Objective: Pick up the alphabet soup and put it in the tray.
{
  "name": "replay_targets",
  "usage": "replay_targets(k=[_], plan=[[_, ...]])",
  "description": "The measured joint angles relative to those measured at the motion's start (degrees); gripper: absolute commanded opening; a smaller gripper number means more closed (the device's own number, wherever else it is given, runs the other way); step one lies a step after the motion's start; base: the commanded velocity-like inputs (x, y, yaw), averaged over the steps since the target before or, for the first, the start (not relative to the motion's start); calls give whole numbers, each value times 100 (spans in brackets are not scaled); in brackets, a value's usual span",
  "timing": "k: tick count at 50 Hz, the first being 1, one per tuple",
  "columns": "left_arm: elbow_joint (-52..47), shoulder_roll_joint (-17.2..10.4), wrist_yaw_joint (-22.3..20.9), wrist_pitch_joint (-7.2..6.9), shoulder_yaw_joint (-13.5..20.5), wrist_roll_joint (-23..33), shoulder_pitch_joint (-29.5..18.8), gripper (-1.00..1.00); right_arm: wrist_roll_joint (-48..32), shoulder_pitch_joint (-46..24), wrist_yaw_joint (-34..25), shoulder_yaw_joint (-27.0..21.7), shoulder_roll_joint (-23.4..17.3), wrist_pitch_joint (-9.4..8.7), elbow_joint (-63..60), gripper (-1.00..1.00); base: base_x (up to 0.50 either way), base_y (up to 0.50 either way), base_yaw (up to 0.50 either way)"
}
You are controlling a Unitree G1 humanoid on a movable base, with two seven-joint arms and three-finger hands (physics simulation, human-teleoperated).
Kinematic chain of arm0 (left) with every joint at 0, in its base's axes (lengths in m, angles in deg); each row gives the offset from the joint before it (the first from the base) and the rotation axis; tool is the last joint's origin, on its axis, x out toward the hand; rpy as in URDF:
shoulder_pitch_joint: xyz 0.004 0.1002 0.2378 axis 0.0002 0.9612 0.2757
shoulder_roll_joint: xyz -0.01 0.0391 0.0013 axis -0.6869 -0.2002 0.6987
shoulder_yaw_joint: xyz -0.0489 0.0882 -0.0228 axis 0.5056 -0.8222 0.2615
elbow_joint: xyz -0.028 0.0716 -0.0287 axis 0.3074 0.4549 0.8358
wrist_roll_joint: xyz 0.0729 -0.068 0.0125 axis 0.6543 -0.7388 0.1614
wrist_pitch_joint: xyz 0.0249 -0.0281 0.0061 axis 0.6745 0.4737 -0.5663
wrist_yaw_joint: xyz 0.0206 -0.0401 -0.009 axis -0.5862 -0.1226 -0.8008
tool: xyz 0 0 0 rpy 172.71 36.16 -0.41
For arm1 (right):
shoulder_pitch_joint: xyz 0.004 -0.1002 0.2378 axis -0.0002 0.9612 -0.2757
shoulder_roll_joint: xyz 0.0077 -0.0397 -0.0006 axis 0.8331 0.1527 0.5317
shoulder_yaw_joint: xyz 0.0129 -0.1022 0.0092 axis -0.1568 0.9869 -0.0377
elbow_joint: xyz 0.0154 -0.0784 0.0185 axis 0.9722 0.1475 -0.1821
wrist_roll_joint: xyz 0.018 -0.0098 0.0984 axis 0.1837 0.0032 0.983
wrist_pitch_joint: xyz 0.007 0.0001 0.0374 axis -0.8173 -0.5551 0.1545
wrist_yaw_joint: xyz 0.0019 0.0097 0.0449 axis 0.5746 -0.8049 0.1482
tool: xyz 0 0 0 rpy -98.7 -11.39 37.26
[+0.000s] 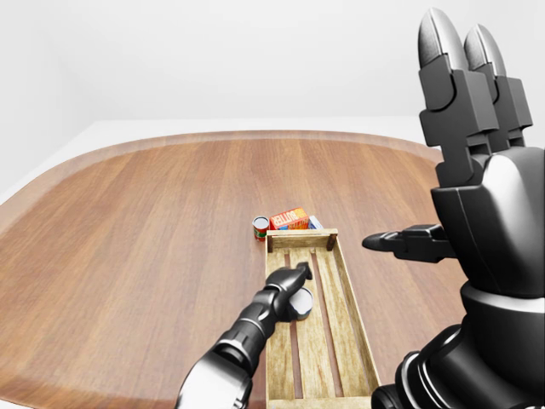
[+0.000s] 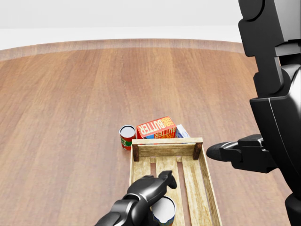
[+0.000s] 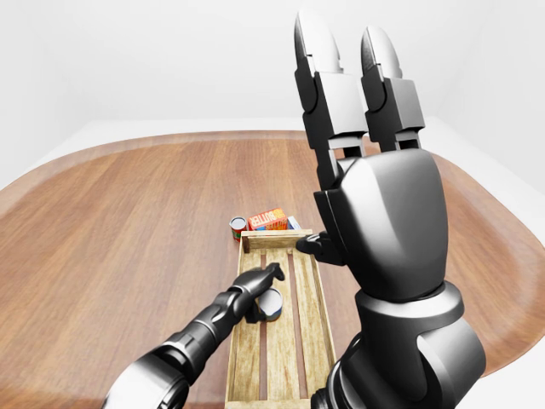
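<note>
The alphabet soup can (image 2: 163,210), with a white top and a blue and orange label, rests inside the wooden slatted tray (image 2: 167,141), near the bottom of the head view. My left hand (image 2: 162,181) hovers just above and to the left of the can. Its fingers are stretched out toward the tray's far end and do not close round the can. My right hand (image 1: 443,162) is raised high at the right, fingers straight up and thumb pointing left, holding nothing.
A red and green can (image 2: 127,136) stands on the round wooden table (image 2: 70,103) just beyond the tray's top-left corner. An orange butter box (image 2: 156,127) and a small blue-white box (image 2: 182,131) lie against the tray's far wall.
</note>
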State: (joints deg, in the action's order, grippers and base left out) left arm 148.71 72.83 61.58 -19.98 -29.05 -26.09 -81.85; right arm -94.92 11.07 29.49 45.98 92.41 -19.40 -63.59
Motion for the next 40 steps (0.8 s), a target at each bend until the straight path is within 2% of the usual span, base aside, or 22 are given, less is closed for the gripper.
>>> replay_targets(k=[26, 35, 40], plan=[[20, 7, 202, 0, 40, -111, -43, 100, -23, 7, 0, 41, -1, 0, 0, 100, 0, 0, 0], [-203, -40, 69, 0, 46, -125, -25, 100, 42, 50, 0, 82, -58, 0, 0, 100, 0, 0, 0], [-730, -67, -223, -24, 20, -145, 132, 100, 111, 98, 0, 129, -112, 0, 0, 100, 0, 0, 0]])
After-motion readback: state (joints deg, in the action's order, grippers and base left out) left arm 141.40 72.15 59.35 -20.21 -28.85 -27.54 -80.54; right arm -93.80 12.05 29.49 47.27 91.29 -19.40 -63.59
